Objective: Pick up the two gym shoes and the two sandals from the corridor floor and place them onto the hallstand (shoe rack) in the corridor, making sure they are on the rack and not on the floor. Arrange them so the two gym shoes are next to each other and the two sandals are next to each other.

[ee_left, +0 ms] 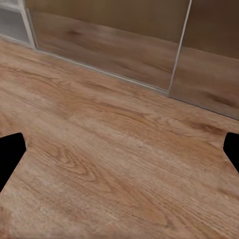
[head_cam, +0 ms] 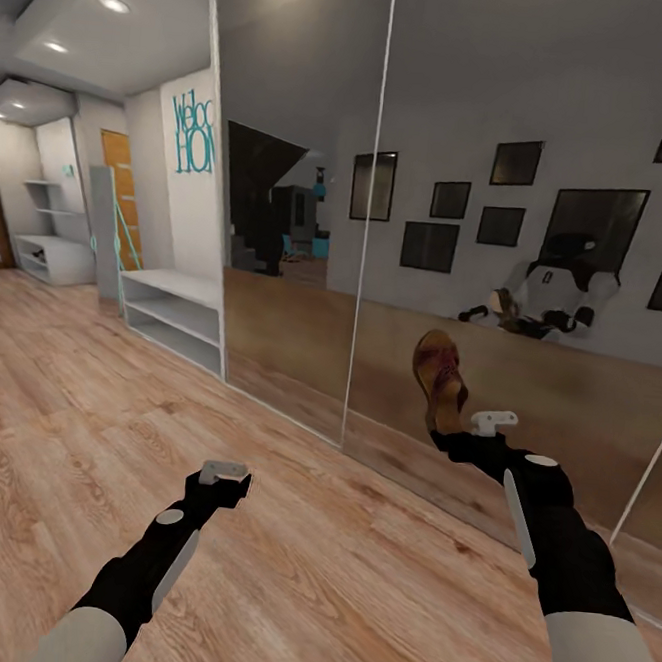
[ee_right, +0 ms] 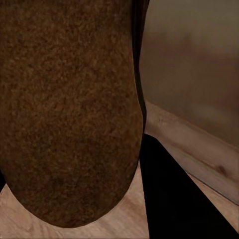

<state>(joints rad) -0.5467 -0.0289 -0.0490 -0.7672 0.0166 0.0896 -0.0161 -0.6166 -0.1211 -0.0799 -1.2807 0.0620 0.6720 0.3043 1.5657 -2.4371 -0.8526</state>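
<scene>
One sandal (head_cam: pixel 439 376) in view, no count possible on the rest from here. It's held up off the corridor floor (head_cam: pixel 82 420) by the right gripper (head_cam: pixel 460 430), clamped at its lower end, sandal standing roughly upright above the gripper with the reddish-brown footbed facing the head camera and the toe end up. In the right wrist view the speckled brown sole (ee_right: pixel 67 109) sits right against the camera, rounded end toward the floor planks, one black finger (ee_right: pixel 174 199) just beside it. Left gripper (head_cam: pixel 220 480) hangs low over bare planks, holding nothing; in the left wrist view its two black fingertips (ee_left: pixel 10 157) sit at opposite edges of the picture with floor between them, so jaws are spread wide. One hallstand (head_cam: pixel 172 312) ahead on the left side of the head view: white, wide bench top, two long low shelf openings, teal letters (head_cam: pixel 193 133) on the wall above it. It is well apart from both grippers, further along the corridor. Two big mirrored panels (head_cam: pixel 430 229) run along the wall in front of the robot, right next to the hallstand; the held sandal is in front of the mirror, and the robot's own reflection (head_cam: pixel 550 290) shows in the right panel. A second white shelving unit (head_cam: pixel 53 236) stands at the far end of the corridor.
</scene>
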